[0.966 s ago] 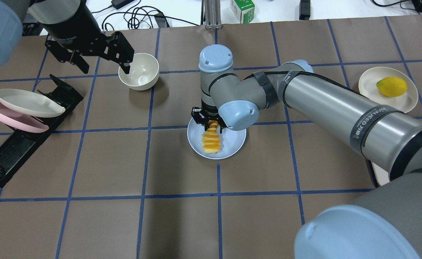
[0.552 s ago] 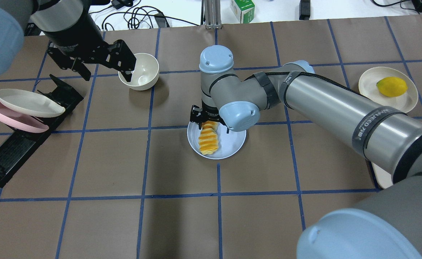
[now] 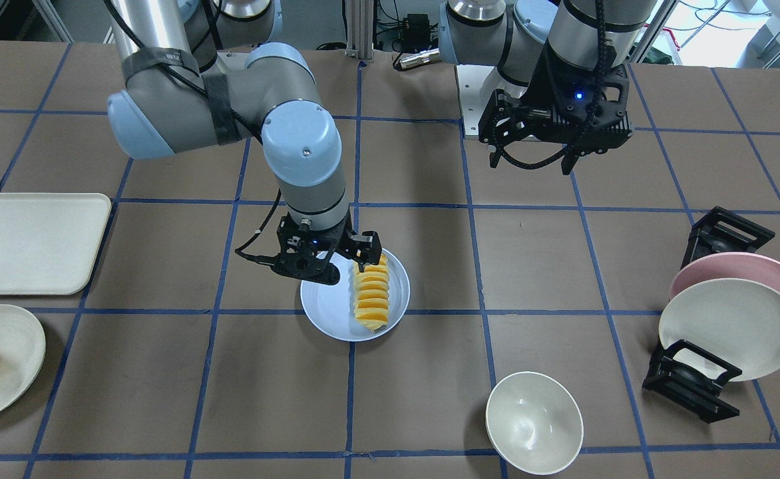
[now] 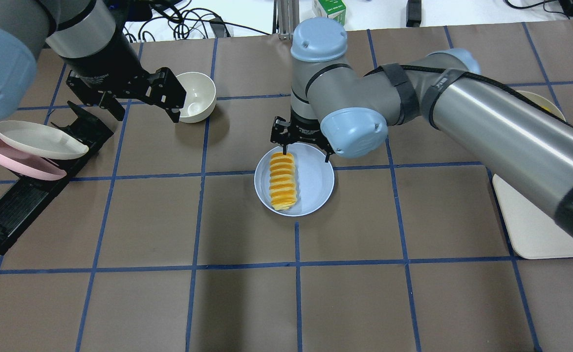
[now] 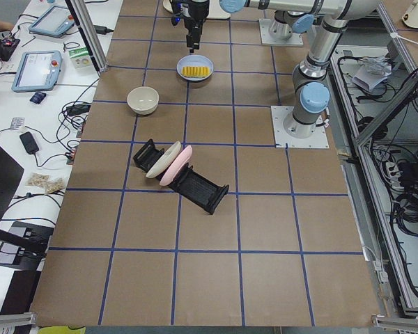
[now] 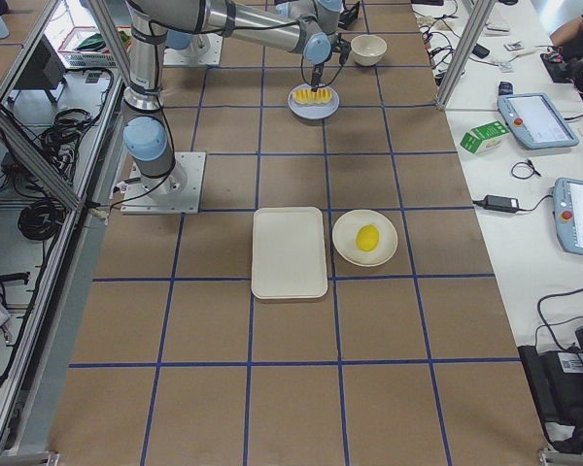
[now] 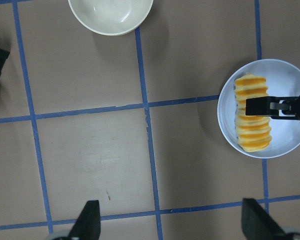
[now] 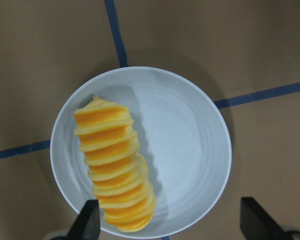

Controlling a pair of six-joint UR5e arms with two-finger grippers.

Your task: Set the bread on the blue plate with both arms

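Brown paper table [image 4: 247,303], blue tape grid. The plate [image 4: 316,183] is set near the centre. The bread [image 4: 283,181] is laid flat on it, off-centre, along one side. In the right wrist view one end of the bread [image 8: 112,165] is seen reaching the rim of the plate [image 8: 190,150]; whether it overhangs cannot be judged.

The right gripper [image 4: 305,148] is held over the plate's far edge, jaws spread, nothing grasped. From the left wrist view one of its fingers [image 7: 262,106] is seen directly above the bread. The clearance between them is ample.

The left gripper [image 4: 147,115] is likewise released and empty, with bare table shown between its fingers in its own wrist view. It appears to be carried high, so its closeness to the bowl [image 4: 196,98] is likely only a matter of the overhead line of sight.

Judgement: the placing looks done; only the retreat is left.

Risks noted:
- If the right arm is drawn sideways after being lowered again, a ridge of the bread could be caught by the overhanging finger. The bread could then be rolled toward the rim, where little margin is left.
- The plate is not restrained on the smooth paper, so it could be slid by any snag.
- If the left arm is lowered in passing, the bowl could be clipped.
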